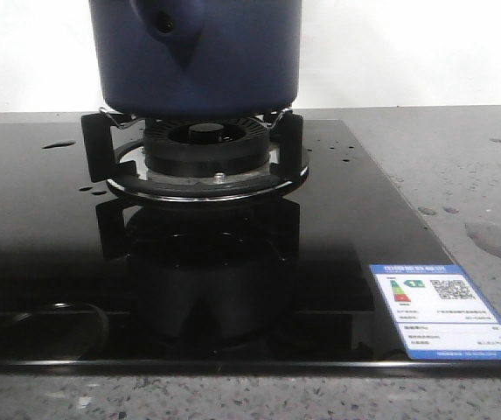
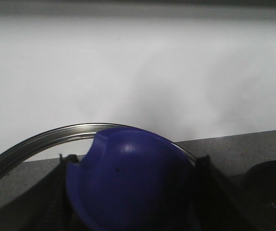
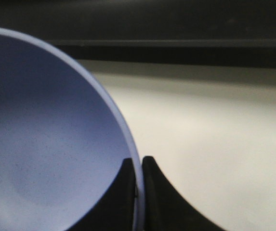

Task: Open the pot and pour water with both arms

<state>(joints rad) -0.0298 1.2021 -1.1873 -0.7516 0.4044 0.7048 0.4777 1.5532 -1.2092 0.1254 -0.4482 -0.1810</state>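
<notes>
The dark navy pot (image 1: 199, 57) stands on the gas burner's black supports (image 1: 199, 149), its stubby tube handle (image 1: 164, 22) facing forward; its top is cut off by the frame. In the left wrist view, my left gripper (image 2: 128, 195) is shut on the blue knob (image 2: 128, 173) of a lid with a metal rim (image 2: 41, 138), held up in front of a white wall. In the right wrist view, my right gripper (image 3: 138, 168) is shut on the rim of a lighter blue bowl (image 3: 46, 144). Water shows as drops (image 1: 58, 144) and a puddle (image 1: 495, 238). Neither gripper shows in the front view.
The burner sits on a glossy black glass hob (image 1: 337, 227) with a label sticker (image 1: 442, 311) at its front right. Grey speckled counter (image 1: 460, 157) lies to the right and along the front edge. A faint ring-shaped reflection (image 1: 58, 325) shows at the hob's front left.
</notes>
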